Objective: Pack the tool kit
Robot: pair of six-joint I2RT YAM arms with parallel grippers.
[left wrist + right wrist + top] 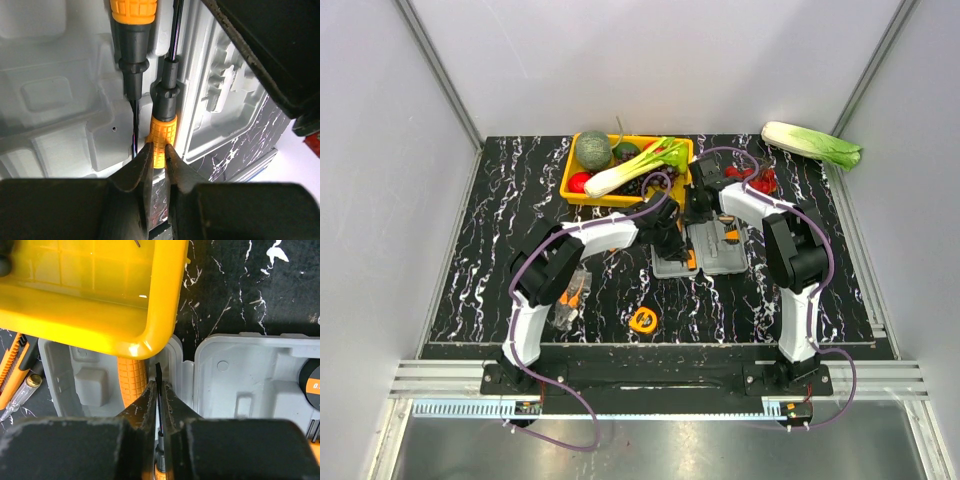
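Observation:
The tool kit's grey case (712, 250) lies open at the table's middle, in front of the yellow tray. My left gripper (157, 146) (672, 243) is shut on the orange grip of a screwdriver (161, 135) lying along the case's inner wall. The same screwdriver's thin black shaft (158, 374) is pinched at its tip by my right gripper (159, 383) (701, 208). A second orange-and-black screwdriver (132, 35) (131, 381) lies beside it in the moulded left half. A yellow tape measure (643, 320) and a clear bag with orange things lie loose on the table.
The yellow tray (572, 180) (100, 315) of vegetables stands right behind the case, overhanging its far edge in the right wrist view. An orange utility knife (12, 365) and a tester screwdriver (20, 396) lie left of the case. A cabbage (812, 145) lies back right.

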